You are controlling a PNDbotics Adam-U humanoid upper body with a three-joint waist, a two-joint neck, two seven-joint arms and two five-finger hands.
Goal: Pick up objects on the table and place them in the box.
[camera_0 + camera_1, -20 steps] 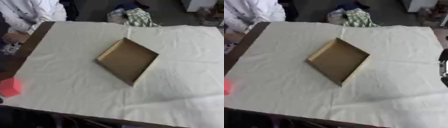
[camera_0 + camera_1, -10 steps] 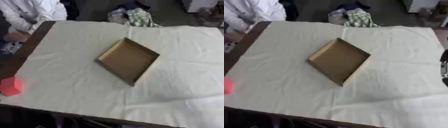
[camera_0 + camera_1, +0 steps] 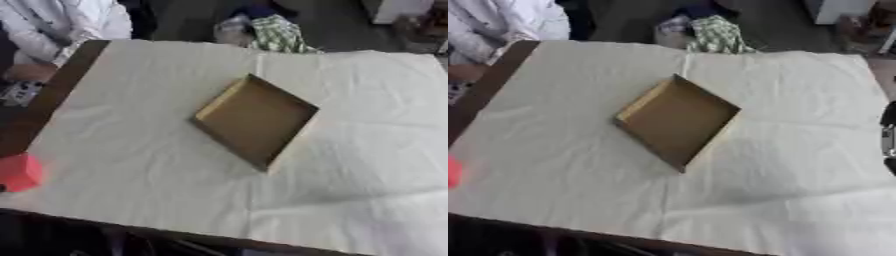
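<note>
White cloth [image 3: 131,150] bears box [image 3: 255,119] turned cornerwise.

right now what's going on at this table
Nothing is being handled at this moment. An open, shallow cardboard box sits empty in the middle of a table covered with a white cloth, turned cornerwise to the camera. A red object rests at the left edge of the cloth, well apart from the box, not yet picked up. The robot's left hand reaches in at the red object, its dark tip just showing at the left edge of the left eye view; another dark part of the robot shows at the right edge of the right eye view, too little to tell what it is.
</note>
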